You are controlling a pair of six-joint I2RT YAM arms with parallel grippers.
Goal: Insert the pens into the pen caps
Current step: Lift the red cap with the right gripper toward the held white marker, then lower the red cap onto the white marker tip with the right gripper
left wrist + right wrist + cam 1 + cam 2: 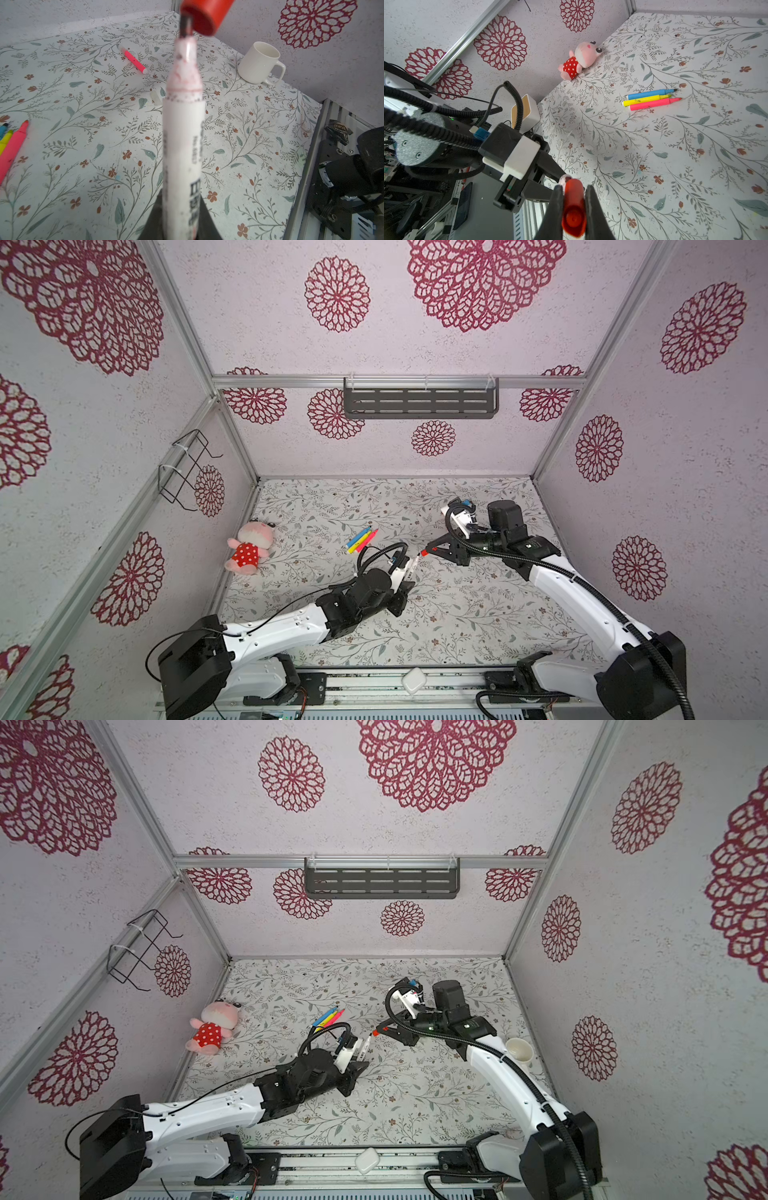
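My left gripper (179, 222) is shut on a white-barrelled pen (182, 135), whose dark red tip points away from it. A red pen cap (574, 205) is clamped in my right gripper (574, 189), also shut. The pen's tip touches the rim of the cap's open mouth (204, 14). In both top views the two grippers meet above mid-table, pen (413, 562) against cap (424, 552). A blue pen (650, 94), a yellow one (645, 100) and a pink one (654, 104) lie side by side on the table. Another pink pen (135, 61) lies apart, near a small see-through cap (156, 97).
A white mug (519, 1050) stands near the right wall, behind my right arm. A pink plush toy (249, 547) in a red dotted dress lies at the left wall. A dark shelf (419, 402) hangs on the back wall and a wire rack (187, 472) on the left one.
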